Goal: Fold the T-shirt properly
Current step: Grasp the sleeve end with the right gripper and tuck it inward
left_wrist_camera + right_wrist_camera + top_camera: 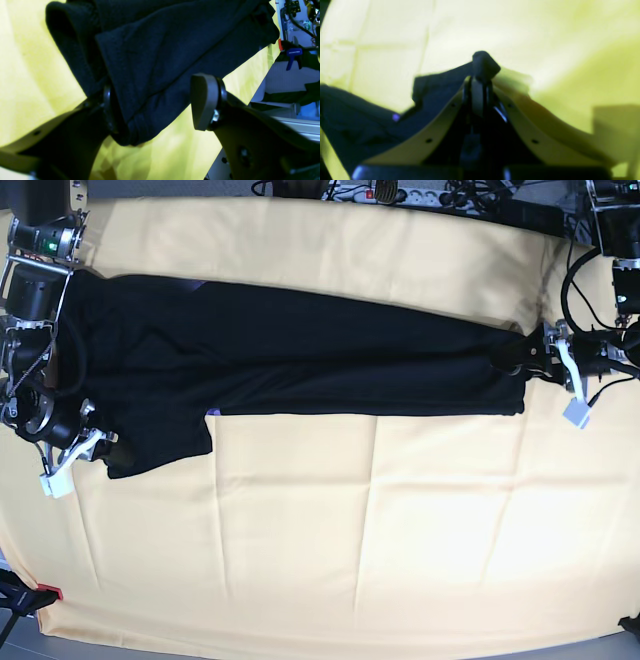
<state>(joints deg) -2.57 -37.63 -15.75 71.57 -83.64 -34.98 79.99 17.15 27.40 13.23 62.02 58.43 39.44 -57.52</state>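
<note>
The black T-shirt (pixel 300 360) lies stretched in a long band across the cream-covered table (pixel 380 520), plain side up, with only a small bit of purple print showing at its front edge. My left gripper (pixel 562 375) is at the shirt's right end in the base view. In the left wrist view this gripper (pixel 155 105) is open, with black cloth (pixel 160 57) resting against one finger while the other pad (pixel 202 100) stands apart from it. My right gripper (pixel 92 444) is at the shirt's lower left corner. In the right wrist view it (pixel 482 75) is shut on a pinch of black cloth (pixel 485 62).
Cables and a power strip (pixel 390 192) run along the table's far edge. A blue clamp (pixel 293 53) is fixed at the table's side near the left arm. A red clamp (pixel 45 592) sits at the front left corner.
</note>
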